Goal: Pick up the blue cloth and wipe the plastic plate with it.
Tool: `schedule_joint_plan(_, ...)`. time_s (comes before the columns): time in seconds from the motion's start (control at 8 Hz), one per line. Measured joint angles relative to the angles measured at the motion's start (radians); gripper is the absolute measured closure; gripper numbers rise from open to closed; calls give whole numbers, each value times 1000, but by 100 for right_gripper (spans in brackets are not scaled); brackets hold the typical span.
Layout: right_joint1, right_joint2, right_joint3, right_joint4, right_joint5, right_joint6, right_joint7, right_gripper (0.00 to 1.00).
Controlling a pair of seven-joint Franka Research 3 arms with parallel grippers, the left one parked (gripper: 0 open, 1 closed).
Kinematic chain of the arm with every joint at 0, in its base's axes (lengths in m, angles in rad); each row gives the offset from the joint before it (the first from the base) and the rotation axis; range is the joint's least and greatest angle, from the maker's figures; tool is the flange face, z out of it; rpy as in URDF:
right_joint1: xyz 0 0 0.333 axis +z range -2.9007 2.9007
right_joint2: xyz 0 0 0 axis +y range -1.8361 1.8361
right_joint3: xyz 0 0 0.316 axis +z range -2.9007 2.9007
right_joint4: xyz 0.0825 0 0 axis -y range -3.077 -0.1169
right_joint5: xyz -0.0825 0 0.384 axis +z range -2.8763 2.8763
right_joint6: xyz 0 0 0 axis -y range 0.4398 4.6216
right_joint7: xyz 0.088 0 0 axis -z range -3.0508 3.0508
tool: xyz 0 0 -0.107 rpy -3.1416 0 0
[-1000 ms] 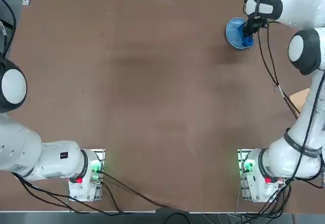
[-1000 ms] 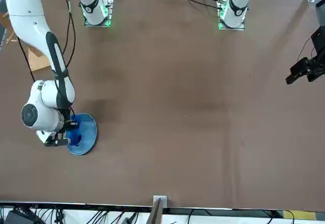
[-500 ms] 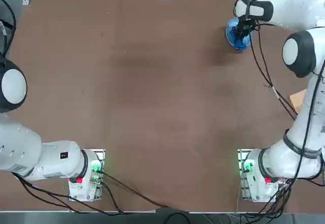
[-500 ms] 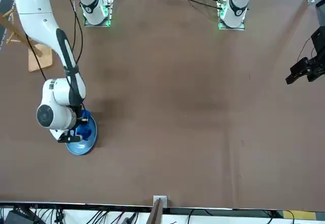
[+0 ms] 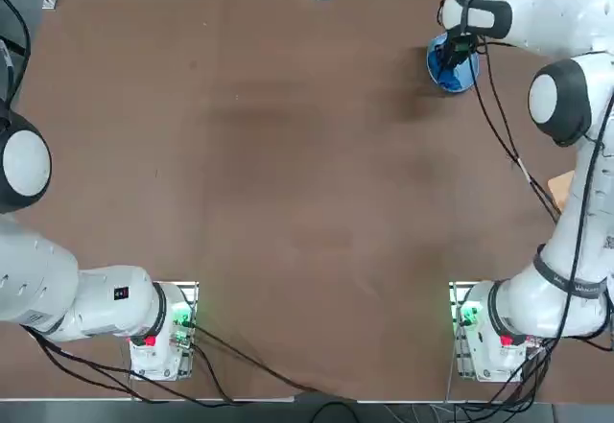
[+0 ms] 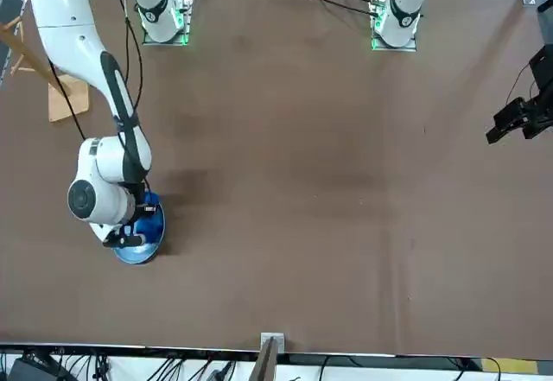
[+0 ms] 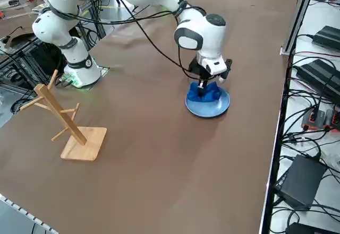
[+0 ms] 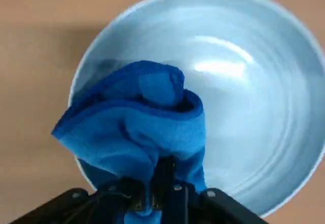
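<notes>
At the upper right of the top view, our right gripper (image 5: pixel 451 56), fingers clamped on the bunched blue cloth (image 8: pixel 137 127), presses it onto the plastic plate (image 8: pixel 244 97).

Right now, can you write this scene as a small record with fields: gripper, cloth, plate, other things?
gripper: right gripper shut on the cloth, above the plate
cloth: deep blue soft fabric cloth, bunched, hanging onto the plate
plate: round light blue plastic plate, flat on the brown table
other: wooden branched stand, upright, away from the plate
</notes>
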Motion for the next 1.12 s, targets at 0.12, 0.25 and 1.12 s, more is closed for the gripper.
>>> schedule_joint_plan(0.12,-14,11,0,13,0,39,-8,94)
schedule_joint_plan(0.25,-33,21,0,28,0,58,-29,94)
schedule_joint_plan(1.12,-109,28,0,47,-30,-13,-111,94)
